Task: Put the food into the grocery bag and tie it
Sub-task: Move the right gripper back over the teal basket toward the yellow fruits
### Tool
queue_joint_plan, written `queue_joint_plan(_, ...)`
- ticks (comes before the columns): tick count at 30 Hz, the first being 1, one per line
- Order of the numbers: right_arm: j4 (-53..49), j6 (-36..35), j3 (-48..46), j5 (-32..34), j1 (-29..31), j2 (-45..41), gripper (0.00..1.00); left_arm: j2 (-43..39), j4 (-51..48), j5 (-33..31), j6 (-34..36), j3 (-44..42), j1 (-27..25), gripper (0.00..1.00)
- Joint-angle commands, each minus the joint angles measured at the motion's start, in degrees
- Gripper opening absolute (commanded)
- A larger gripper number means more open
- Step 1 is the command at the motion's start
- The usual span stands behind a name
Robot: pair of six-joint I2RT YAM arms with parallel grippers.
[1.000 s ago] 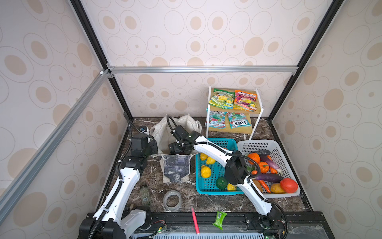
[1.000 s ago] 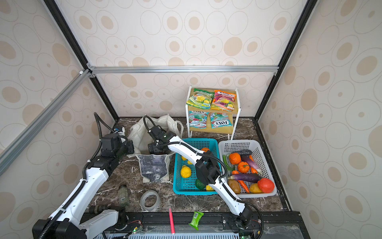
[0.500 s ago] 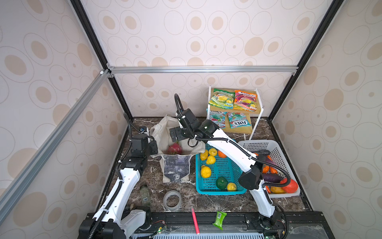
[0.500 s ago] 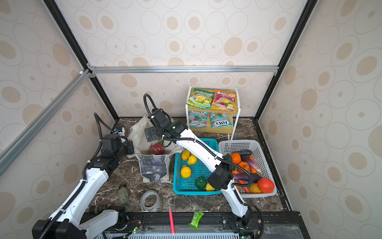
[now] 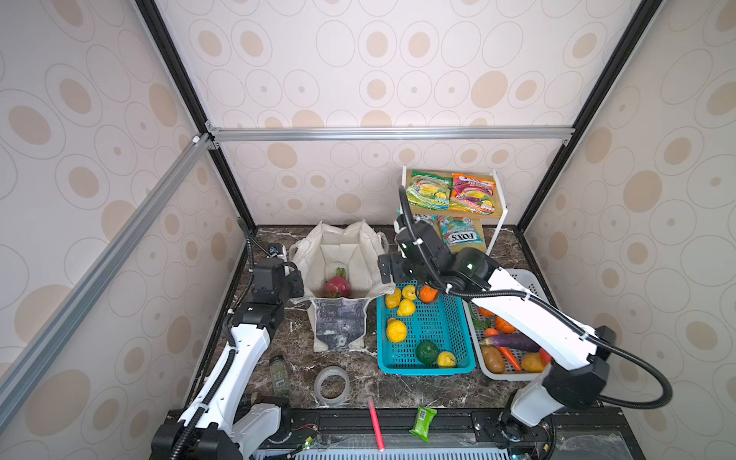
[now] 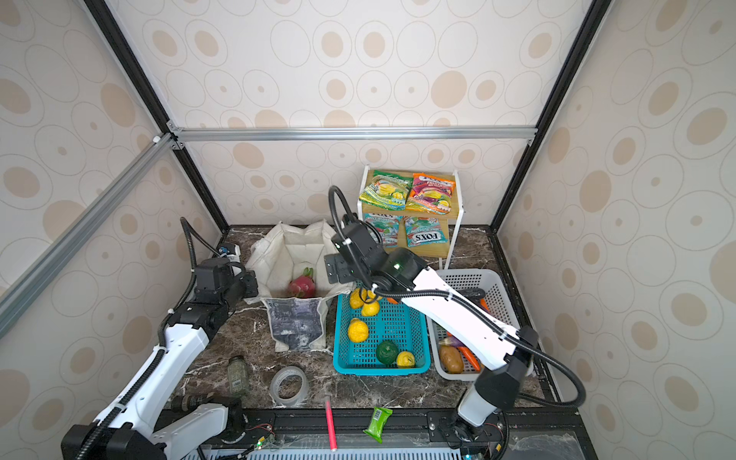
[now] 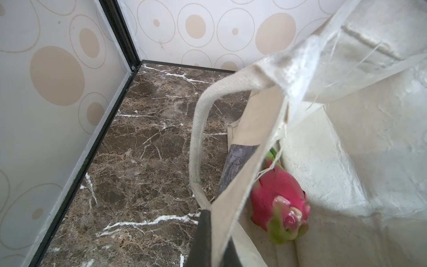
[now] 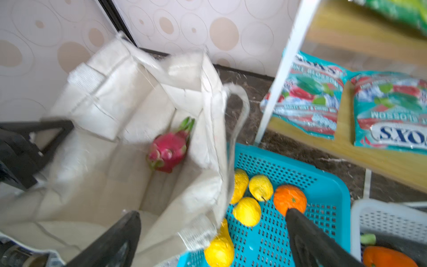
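Cream walls (image 5: pixel 358 79) papered with beige ovals inside thin rings close in three sides, framed by black corner posts (image 5: pixel 175 71) and crossed by silver aluminium rails (image 5: pixel 390 133). The bench (image 5: pixel 418 388) is dark brown marble with white veins. A white-framed wooden shelf rack (image 8: pixel 346 115) stands at the back, right of centre. Light is even and soft.

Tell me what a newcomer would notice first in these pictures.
The pink dragon fruit catches the eye first, lying alone inside the open white bag near the back wall. Next comes the teal basket right of the bag, with yellow fruits in it, and the right gripper, open above the bag's right edge.
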Motion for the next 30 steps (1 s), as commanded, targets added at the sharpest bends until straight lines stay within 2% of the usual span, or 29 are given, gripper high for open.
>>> queue_joint_plan(1, 11.71, 1.52, -13.29, -2.65, -1.2, -6.76, 1.0, -1.47, 0.75, -0.05, -0.19, 0.16, -0.31, 0.0)
queue_joint_plan(6, 11.84, 6.47, -24.13, -3.55, -3.56, -12.48, 1.0, -1.42, 0.7, 0.06, -0.29, 0.28, -0.39, 0.0)
queue_joint_plan(11, 11.8, 9.35, -29.04, -4.37, -3.9, -12.29, 1.0, -1.63, 0.66, -0.36, -0.19, 0.12, -0.39, 0.0)
queue_joint_plan(14, 16.38, 11.15, -32.96, -7.83, -3.9, -11.95, 1.0, -1.52, 0.44, -0.57, -0.18, 0.2, -0.39, 0.0)
queue_joint_plan(19, 18.76, 14.25, -36.48, -9.06, -3.87, -8.79, 0.98, -1.4, 0.69, -0.81, -0.07, 0.03, -0.44, 0.0)
queue_joint_plan(24, 23.14, 15.94, -38.79, -12.44, -3.85, -3.85, 0.88, -1.25, 0.52, -0.71, -0.12, 0.12, -0.43, 0.0)
queue_joint_plan(30, 26.27, 16.83, -39.24, -14.81, -3.82, 1.76, 0.87, -1.26, 0.55, -0.76, -0.08, 0.12, -0.52, 0.0)
